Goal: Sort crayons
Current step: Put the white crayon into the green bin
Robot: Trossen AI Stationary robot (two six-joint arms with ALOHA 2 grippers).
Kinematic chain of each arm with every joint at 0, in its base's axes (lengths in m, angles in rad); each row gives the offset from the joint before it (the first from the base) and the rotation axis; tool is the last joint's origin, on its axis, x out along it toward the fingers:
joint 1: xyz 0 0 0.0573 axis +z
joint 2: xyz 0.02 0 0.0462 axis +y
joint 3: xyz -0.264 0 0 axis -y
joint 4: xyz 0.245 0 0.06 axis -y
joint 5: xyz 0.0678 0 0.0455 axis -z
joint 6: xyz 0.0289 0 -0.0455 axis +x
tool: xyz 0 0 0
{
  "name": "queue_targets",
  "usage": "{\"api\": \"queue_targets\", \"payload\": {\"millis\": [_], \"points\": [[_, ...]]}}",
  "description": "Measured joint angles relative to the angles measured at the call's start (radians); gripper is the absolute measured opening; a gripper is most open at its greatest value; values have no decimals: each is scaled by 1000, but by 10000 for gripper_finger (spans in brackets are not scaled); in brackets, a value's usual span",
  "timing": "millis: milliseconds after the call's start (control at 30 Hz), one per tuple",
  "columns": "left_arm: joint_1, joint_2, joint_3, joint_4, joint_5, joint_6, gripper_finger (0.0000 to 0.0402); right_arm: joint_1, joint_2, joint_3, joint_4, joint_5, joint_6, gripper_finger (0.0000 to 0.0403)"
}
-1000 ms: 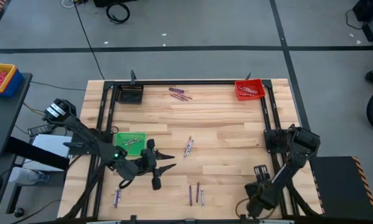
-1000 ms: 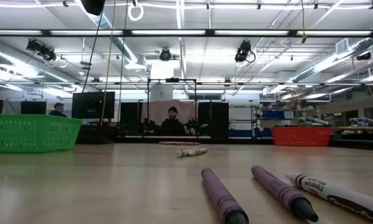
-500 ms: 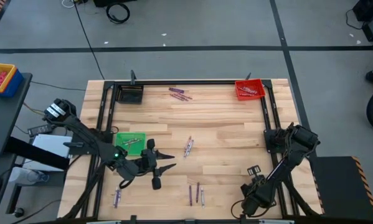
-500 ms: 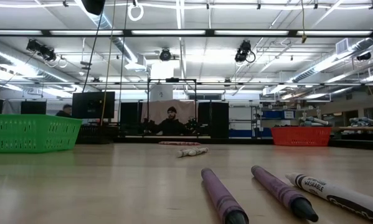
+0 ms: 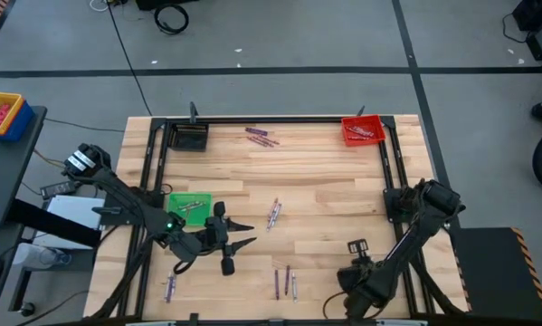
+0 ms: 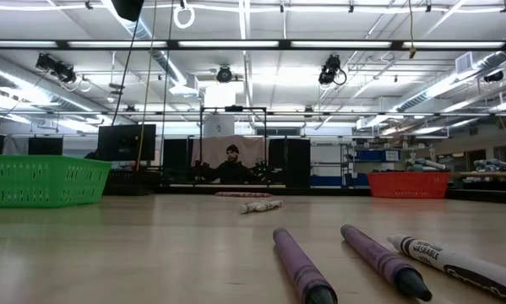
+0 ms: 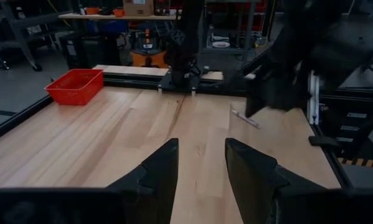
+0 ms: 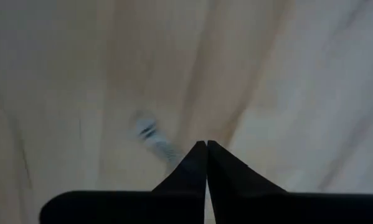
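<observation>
Pale planked wood with a smooth, lightly sheened finish forms the bench [image 5: 325,199]; paper-wrapped crayons [image 6: 379,257] lie near latticed plastic green [image 6: 41,181] and red baskets [image 6: 407,184].

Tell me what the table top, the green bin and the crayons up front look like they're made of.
The table top looks like pale wood, joined strips with visible grain and a smooth, slightly glossy finish. The green bin looks like moulded plastic, its wall an open lattice. The crayons look like wax sticks in matte paper wrappers; the white one carries printed lettering.
</observation>
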Motion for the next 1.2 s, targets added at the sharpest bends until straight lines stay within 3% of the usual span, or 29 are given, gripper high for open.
{"api": "queue_targets", "payload": {"millis": [133, 200, 400, 633, 767, 900, 1200], "points": [[4, 7, 0, 3, 0, -1, 143, -6, -80, 84, 9, 289, 66, 8], [4, 17, 0, -2, 5, -1, 143, -8, -125, 90, 10, 319, 93, 5], [6, 48, 0, 6, 11, -5, 143, 34, -159, 61, 2, 106, 118, 26], [22, 53, 0, 7, 27, -25, 143, 69, -35, -2, 21, 45, -71, 113], [22, 53, 0, 7, 34, -27, 143, 55, 42, -25, 38, -78, -193, 143], [22, 53, 0, 7, 34, -27, 143, 38, 74, -43, 55, -149, -256, 139], [22, 53, 0, 6, 34, -27, 143, 22, 68, -63, 136, -131, -326, 92]]}}
